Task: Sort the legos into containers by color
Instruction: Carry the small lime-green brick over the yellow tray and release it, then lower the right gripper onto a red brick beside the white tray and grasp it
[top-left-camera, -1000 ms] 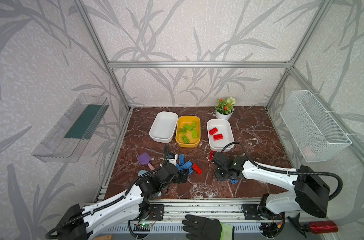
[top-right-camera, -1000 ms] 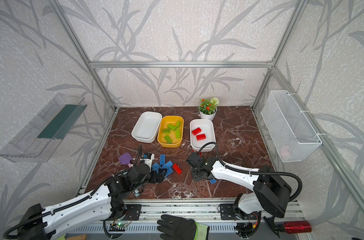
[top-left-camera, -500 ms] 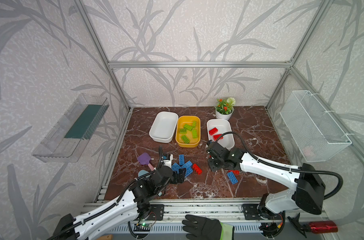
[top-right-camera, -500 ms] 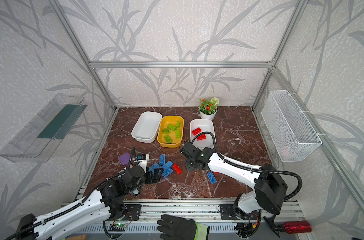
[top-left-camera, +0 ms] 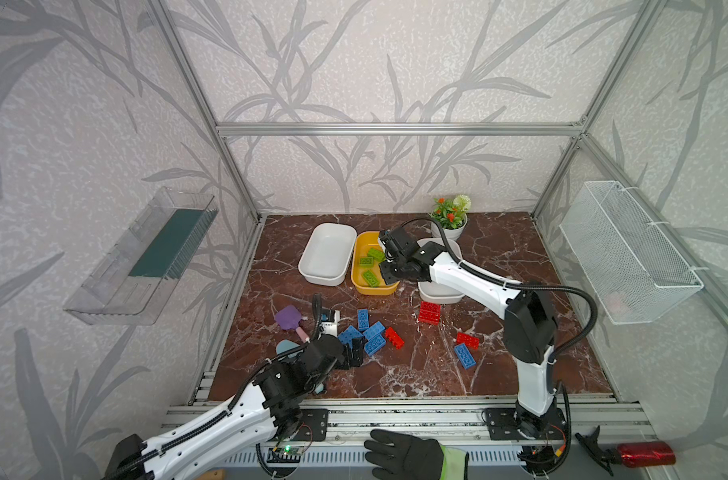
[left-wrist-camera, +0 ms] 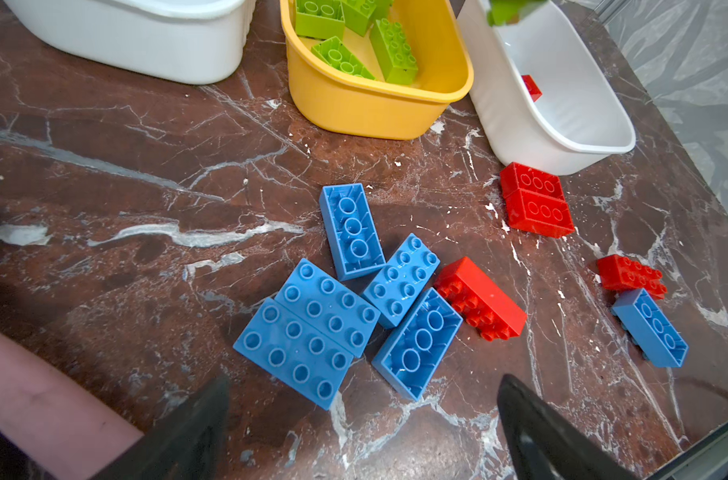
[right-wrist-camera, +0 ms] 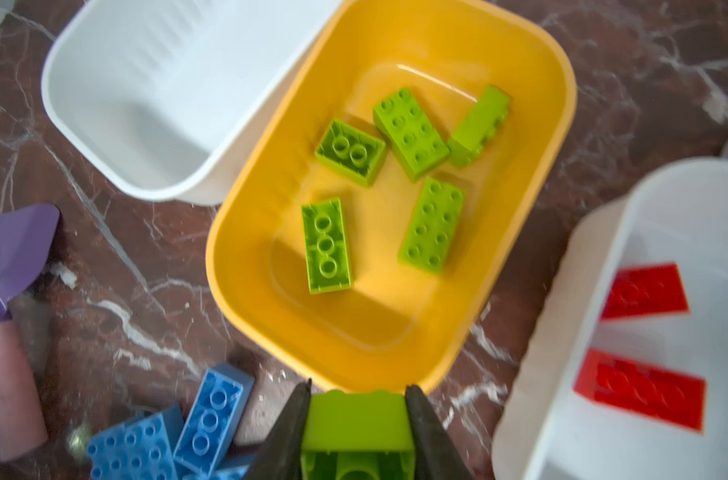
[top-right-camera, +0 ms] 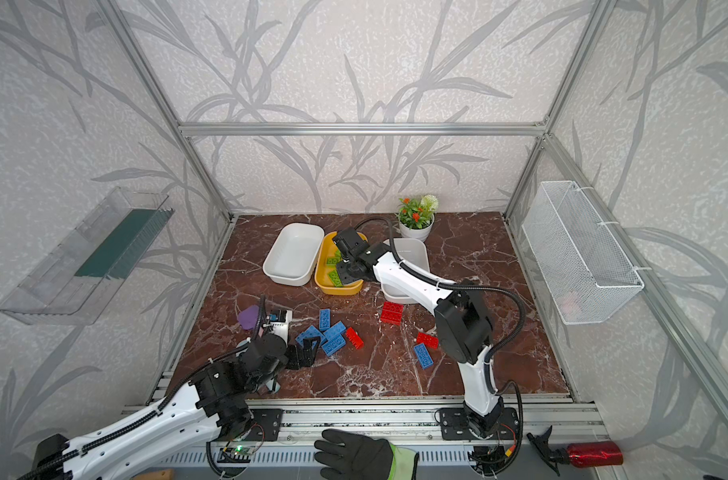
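Right wrist view: the right gripper (right-wrist-camera: 359,392) is clenched on a green brick (right-wrist-camera: 356,424), one jaw against each side, poised at the near rim of the yellow tub (right-wrist-camera: 245,299). Five other green bricks (right-wrist-camera: 433,224) lie inside, so the brick is presumably carried here because green is gathered in this tub. Release should wait until it clears the rim.

The three tubs stand in a row toward the back edge of the table (left-wrist-camera: 125,166), with the yellow one in the middle. The empty white tub (right-wrist-camera: 117,104) lies toward the left edge. The second white tub (right-wrist-camera: 561,353) holds two red bricks (right-wrist-camera: 640,395).

Left wrist view: the left gripper (left-wrist-camera: 364,386) holds nothing, its jaws spread wide just short of the blue bricks (left-wrist-camera: 312,328) left of the middle of the table's front half. It seems placed to take one for the empty tub. Loose red bricks (left-wrist-camera: 480,303) and a lone blue brick (left-wrist-camera: 649,328) lie further right.

The frame edge cuts off the held brick, so its length cannot be told. Both white tubs are blurred. In both top views the right arm (top-left-camera: 470,278) covers most of the second white tub. The teal shovel (top-left-camera: 287,347) is largely hidden under the left arm, beside the purple shovel (top-left-camera: 288,318).
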`<move>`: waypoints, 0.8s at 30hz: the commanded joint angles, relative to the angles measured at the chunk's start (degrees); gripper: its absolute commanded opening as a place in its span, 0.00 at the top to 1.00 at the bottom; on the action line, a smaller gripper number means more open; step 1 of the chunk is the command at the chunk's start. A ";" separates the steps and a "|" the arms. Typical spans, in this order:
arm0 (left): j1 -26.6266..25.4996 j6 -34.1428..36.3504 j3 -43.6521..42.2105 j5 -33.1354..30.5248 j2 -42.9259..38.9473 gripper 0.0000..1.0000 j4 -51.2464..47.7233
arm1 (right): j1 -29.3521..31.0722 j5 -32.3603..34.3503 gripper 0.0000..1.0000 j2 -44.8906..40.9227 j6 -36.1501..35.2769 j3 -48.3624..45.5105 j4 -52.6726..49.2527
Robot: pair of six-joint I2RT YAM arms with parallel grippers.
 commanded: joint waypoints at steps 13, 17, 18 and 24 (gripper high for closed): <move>2.00 1.29 6.80 1.12 13.17 0.01 2.45 | -4.22 -11.13 0.09 11.66 -4.13 24.15 -12.07; 1.98 0.99 7.75 2.73 14.62 0.01 3.43 | -4.11 -10.38 0.01 0.48 -3.36 10.28 -6.62; 1.98 0.90 8.07 3.34 15.03 0.01 3.57 | -4.14 -9.62 0.01 -2.88 -3.15 5.81 -5.26; 1.76 0.83 10.39 10.07 20.14 0.01 6.09 | -4.13 -5.00 0.01 -23.88 -0.07 -21.71 2.34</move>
